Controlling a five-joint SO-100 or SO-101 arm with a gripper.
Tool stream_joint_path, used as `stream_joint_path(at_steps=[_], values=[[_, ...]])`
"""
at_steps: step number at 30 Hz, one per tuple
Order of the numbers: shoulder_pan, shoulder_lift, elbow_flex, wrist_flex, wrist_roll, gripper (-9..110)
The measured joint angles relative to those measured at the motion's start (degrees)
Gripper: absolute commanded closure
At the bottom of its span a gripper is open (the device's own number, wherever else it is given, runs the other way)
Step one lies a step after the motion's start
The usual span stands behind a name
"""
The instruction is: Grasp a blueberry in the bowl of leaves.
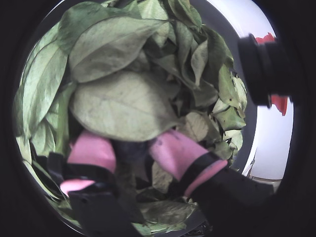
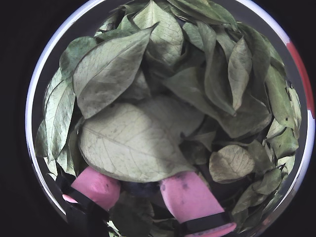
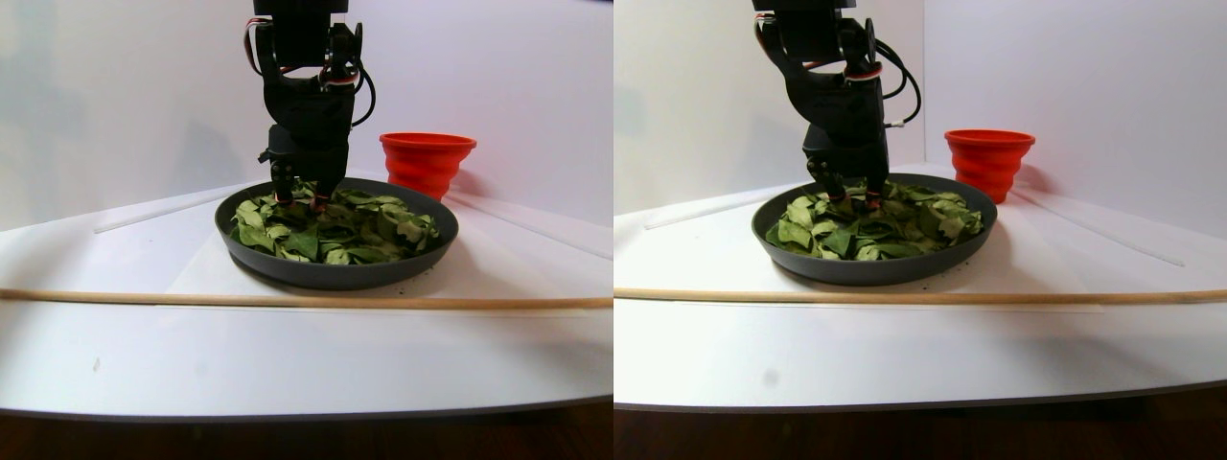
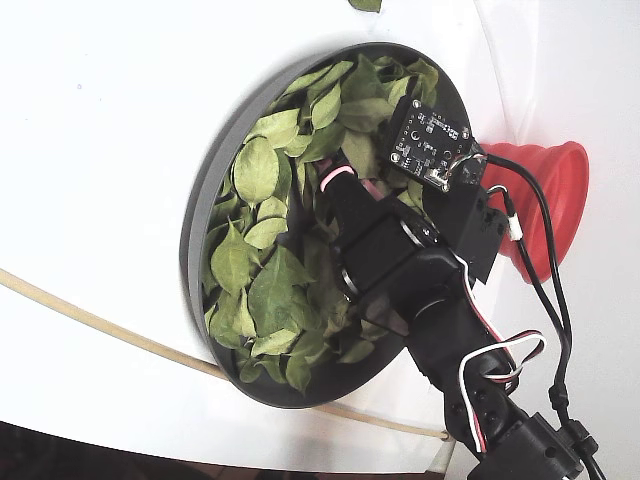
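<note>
Wrist views show the pincer [image 2: 144, 190] pinching a blueberry [image 2: 140, 188] amid leaves [image 2: 128, 143], far from the bowl [image 2: 37, 98] rim

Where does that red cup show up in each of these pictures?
A wrist view: red cup glimpsed at the right edge.
Another wrist view: only a red sliver beyond the bowl's rim, right edge.
Stereo pair view: behind the bowl, to its right, in both halves.
Fixed view: right edge, beside the bowl.
Shared landmark: the leaves.
</note>
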Motion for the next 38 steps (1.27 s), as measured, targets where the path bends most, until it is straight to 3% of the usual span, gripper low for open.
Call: stream_joint_path(at_steps=[38], values=[[0.0, 3.9, 1.4, 2.7, 0.0, 88]])
